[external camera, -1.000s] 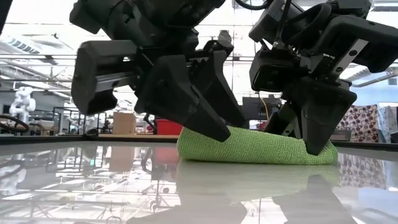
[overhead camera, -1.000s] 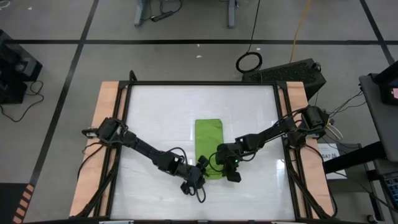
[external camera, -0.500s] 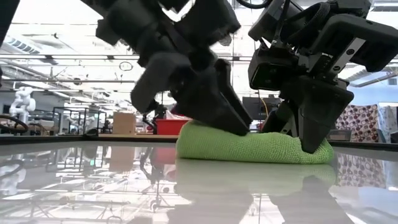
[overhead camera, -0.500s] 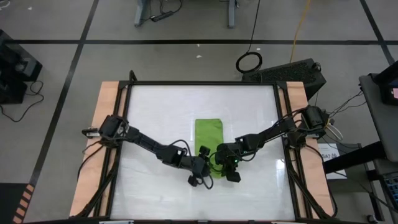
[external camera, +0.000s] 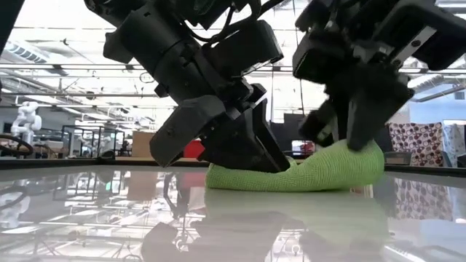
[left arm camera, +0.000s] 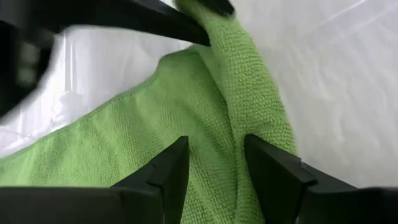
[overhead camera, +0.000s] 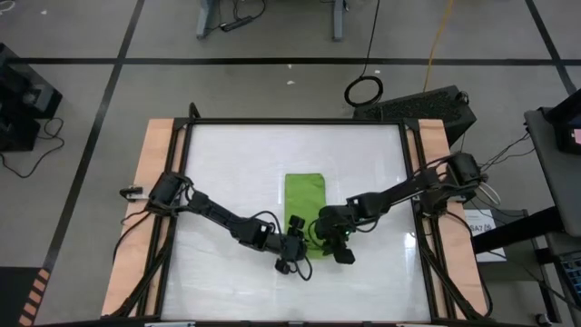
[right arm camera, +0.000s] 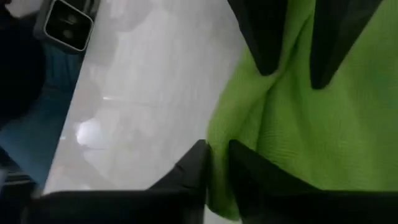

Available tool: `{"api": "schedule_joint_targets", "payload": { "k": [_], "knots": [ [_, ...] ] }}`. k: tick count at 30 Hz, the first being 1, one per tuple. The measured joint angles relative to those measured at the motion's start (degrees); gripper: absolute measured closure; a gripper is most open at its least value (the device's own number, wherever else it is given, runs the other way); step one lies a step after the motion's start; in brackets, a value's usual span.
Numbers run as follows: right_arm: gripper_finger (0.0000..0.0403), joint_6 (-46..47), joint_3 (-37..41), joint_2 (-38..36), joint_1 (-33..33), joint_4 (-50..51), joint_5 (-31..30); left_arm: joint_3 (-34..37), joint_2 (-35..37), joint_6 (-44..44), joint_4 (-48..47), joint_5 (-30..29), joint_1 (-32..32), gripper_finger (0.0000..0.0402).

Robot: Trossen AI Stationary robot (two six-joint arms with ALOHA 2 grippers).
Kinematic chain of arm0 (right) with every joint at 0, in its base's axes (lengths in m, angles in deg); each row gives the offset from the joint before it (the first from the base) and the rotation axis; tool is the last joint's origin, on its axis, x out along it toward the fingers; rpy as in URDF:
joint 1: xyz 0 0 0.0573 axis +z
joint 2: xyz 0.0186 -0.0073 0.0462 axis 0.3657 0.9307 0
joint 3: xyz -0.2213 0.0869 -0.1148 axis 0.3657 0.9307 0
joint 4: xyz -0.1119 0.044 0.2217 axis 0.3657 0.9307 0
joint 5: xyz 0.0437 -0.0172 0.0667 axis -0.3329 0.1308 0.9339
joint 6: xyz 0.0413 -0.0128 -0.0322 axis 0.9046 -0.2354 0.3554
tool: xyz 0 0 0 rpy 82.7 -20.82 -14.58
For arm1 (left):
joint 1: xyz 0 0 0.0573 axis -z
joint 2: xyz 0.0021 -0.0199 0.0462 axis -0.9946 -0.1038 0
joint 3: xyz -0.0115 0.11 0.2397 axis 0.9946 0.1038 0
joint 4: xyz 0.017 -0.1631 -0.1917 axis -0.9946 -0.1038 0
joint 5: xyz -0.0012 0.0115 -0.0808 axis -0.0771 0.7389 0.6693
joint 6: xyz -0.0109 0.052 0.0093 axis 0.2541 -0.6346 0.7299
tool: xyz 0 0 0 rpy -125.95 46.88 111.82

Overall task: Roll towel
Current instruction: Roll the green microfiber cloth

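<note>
The lime-green towel [overhead camera: 305, 195] lies as a folded strip in the middle of the table, running from far to near. My left gripper [overhead camera: 298, 247] is down on its near left end, and its fingers stand part open around a raised fold [left arm camera: 233, 124]. My right gripper [overhead camera: 334, 243] is starting to open on the near right end and holds it up off the table [external camera: 357, 156]. The rest of the towel lies flat on the tabletop [external camera: 240, 178]. My left gripper has a raised fold of the towel [left arm camera: 236, 143] between its two open fingers, at the near left end. The fingers slant down from the near left side. That end stays on the table. My right gripper has the towel's near right edge [right arm camera: 214, 134] between its two fingers. The fingers point down from above. The held end is lifted clear of the table [external camera: 360, 153], and the cloth slopes down from it to the part that lies flat.
The white tabletop [overhead camera: 227, 173] has a dark frame with wooden strips [overhead camera: 154, 182] along its left and right sides. Cables run along both arms. The two grippers stand close together at the towel's near end.
My left gripper has gone toward the table's far edge and down onto the towel's near left end. My right gripper has risen a little with the near right end, which is now lifted and humped. The towel's far part has stayed where it was.
</note>
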State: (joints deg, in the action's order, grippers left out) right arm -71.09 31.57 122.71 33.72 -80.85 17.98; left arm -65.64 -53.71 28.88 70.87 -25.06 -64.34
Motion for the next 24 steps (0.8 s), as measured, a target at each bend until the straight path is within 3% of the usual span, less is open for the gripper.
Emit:
{"api": "schedule_joint_targets", "payload": {
  "k": [5,9,14,21,24],
  "knots": [
    [0.0269,-10.29,0.00,-5.08,3.03,6.66,-10.87,0.02,0.02,2.01,-3.26,-0.93,-0.02,0.0234],
    [0.0239,-19.84,0.00,-6.36,8.75,8.84,-22.71,0.09,-0.07,2.73,-3.71,-1.66,-0.02,0.0234],
    [0.0245,-29.67,-0.02,-3.40,15.77,6.93,-34.02,0.17,-0.09,3.31,-3.76,-1.68,-0.45,0.0234],
    [0.0275,-31.40,-0.02,0.82,21.44,3.21,-49.84,0.46,-0.07,4.47,-4.80,-1.03,-1.59,0.0234],
    [0.0281,-32.18,-0.01,0.87,22.84,1.99,-53.12,0.52,-0.31,5.50,-4.82,-1.02,-1.64,0.0234]
  ]
}}
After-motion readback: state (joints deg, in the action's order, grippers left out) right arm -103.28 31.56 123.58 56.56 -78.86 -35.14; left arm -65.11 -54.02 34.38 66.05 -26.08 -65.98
